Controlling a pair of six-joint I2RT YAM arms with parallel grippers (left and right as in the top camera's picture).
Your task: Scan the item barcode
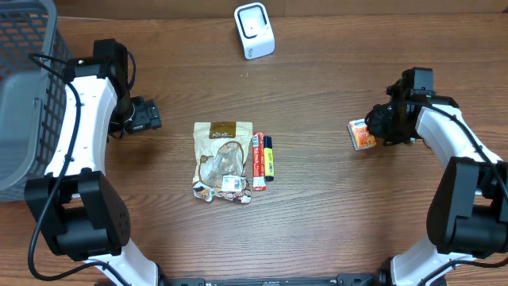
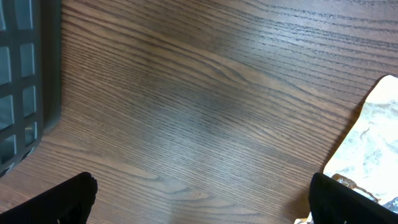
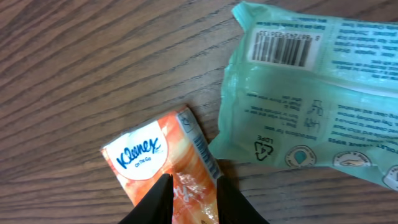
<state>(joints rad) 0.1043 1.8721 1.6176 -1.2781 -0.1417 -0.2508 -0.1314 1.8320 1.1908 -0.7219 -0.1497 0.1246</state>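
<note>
Right wrist view: the right tool is part open over one end of the orange Kleenex pack, at the right side of the tabletop, just beside a green packet (barcode facing up). The left tool hangs released near the basket at far left. The scanner stands at the far edge.

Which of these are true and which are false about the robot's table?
The right fingers pinch the Kleenex tissue pack. False: they are part open over it.
The left fingers are holding something. False: they are wide open and empty.
The white scanner stands at the far edge of the table. True.
The green packet hides its barcode. False: the barcode faces up.
The basket is on the robot's right. False: it is on the robot's left.
</note>
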